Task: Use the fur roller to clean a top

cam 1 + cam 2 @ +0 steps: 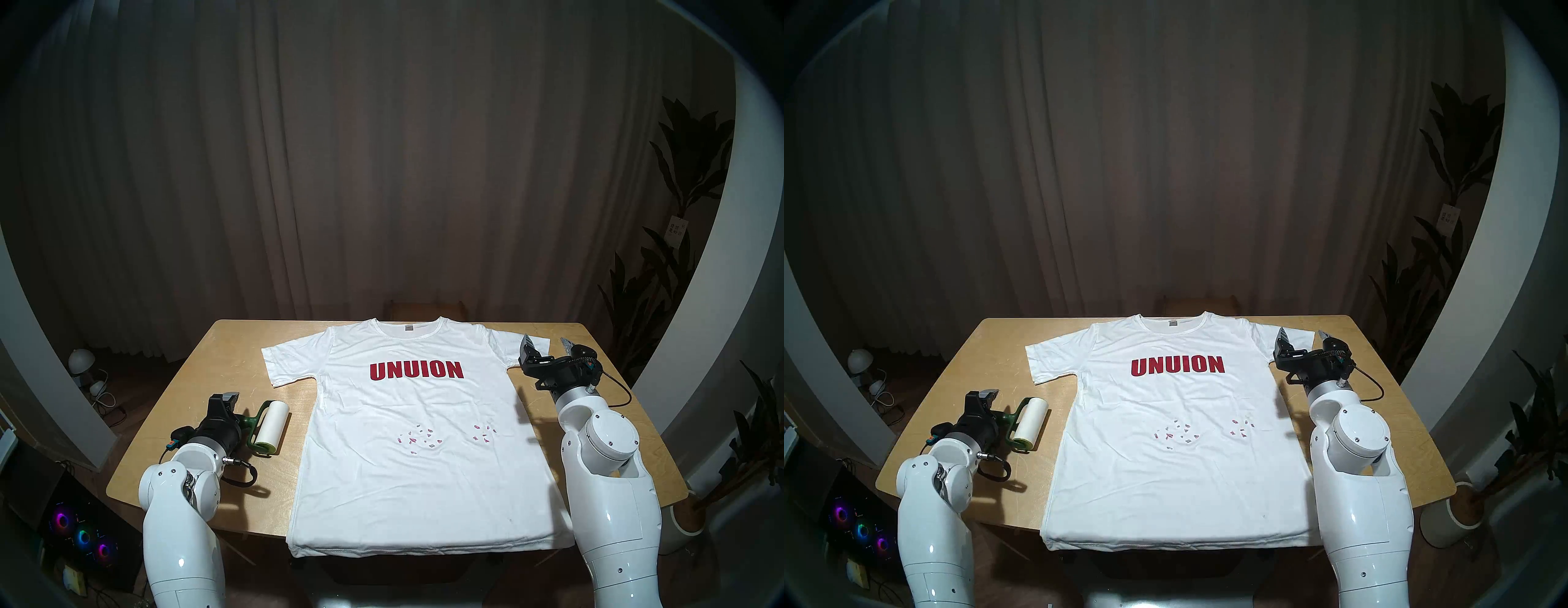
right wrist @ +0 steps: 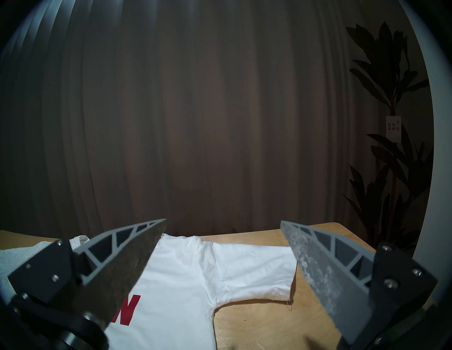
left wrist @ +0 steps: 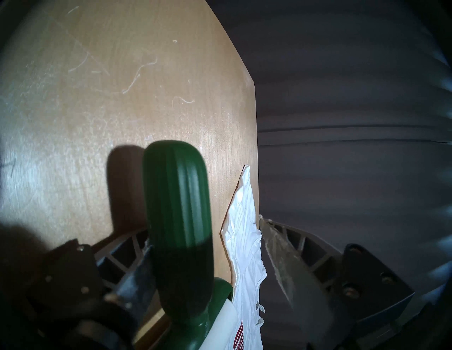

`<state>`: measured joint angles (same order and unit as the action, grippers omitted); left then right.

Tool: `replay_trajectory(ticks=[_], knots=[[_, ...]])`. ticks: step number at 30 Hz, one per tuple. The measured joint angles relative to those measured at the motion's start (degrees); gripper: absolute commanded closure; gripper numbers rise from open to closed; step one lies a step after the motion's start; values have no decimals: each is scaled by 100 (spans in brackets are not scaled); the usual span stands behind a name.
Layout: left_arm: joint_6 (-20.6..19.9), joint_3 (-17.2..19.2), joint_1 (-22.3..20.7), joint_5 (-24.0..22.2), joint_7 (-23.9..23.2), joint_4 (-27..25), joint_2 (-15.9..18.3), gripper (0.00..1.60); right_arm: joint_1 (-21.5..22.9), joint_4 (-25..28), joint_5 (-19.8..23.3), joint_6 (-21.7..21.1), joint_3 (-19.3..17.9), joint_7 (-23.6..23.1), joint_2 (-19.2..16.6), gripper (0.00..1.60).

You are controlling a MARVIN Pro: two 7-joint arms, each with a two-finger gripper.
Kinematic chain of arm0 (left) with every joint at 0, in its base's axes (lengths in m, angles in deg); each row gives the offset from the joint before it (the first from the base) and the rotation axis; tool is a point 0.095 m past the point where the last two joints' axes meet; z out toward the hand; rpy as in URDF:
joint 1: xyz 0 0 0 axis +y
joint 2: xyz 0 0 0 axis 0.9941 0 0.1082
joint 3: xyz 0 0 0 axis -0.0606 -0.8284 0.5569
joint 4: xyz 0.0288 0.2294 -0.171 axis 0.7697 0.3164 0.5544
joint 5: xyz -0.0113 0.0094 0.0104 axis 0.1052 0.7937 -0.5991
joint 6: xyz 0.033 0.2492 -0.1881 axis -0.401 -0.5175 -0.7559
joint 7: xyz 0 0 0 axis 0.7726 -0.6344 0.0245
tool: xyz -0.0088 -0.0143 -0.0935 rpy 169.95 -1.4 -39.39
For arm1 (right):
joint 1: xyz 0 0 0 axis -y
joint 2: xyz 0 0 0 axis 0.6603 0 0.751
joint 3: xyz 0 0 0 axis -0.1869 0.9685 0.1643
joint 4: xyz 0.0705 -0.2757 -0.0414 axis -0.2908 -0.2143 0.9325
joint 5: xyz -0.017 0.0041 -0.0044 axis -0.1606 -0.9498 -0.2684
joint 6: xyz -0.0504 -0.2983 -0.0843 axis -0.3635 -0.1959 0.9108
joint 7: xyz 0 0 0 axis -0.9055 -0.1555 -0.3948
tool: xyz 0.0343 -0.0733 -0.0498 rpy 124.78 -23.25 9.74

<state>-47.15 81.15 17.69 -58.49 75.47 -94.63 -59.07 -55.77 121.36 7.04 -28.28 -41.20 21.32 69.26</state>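
Pickup stage here: left hand (image 3: pixel 205 246) sits around the lint roller's (image 1: pixel 266 429) green handle, not clamped yet, roller on the surface (image 1: pixel 203 382) beside the shirt (image 1: pixel 407 424). Right hand (image 2: pixel 223 224) released, empty. Next: squeeze, lift, roll over the pink bits (image 1: pixel 418 437).

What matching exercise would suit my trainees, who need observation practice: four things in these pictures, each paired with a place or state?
Column A
1. fur roller
2. top
3. pink scraps
4. right tool

Column B
a. scattered below the red lettering
b. open, hovering by a sleeve
c. lying on the bare table, on the robot's left
d. spread flat, chest side up

Pairs: 1-c, 2-d, 3-a, 4-b
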Motion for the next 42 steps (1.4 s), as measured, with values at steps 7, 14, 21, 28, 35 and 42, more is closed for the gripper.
replay_trajectory(ticks=[7, 14, 21, 28, 35, 42], knots=[[89, -50, 51, 29, -120, -7, 3, 160, 1, -7, 37, 2, -42, -45, -24, 0], [243, -173, 151, 56, -191, -85, -22, 160, 4, -16, 93, 3, -78, -96, -45, 0], [413, -279, 419, 295, -332, -462, -132, 160, 59, -74, 160, -15, -66, -140, -52, 0], [642, -115, 436, 451, -698, -915, -100, 160, 154, -165, 192, -71, 119, -150, 0, 0], [732, 58, 389, 487, -1224, -1329, 7, 160, 203, -156, 190, -542, 329, -152, 28, 0], [622, 88, 392, 424, -1699, -1435, 119, 160, 49, 262, 291, -1346, 310, -301, -85, 0]])
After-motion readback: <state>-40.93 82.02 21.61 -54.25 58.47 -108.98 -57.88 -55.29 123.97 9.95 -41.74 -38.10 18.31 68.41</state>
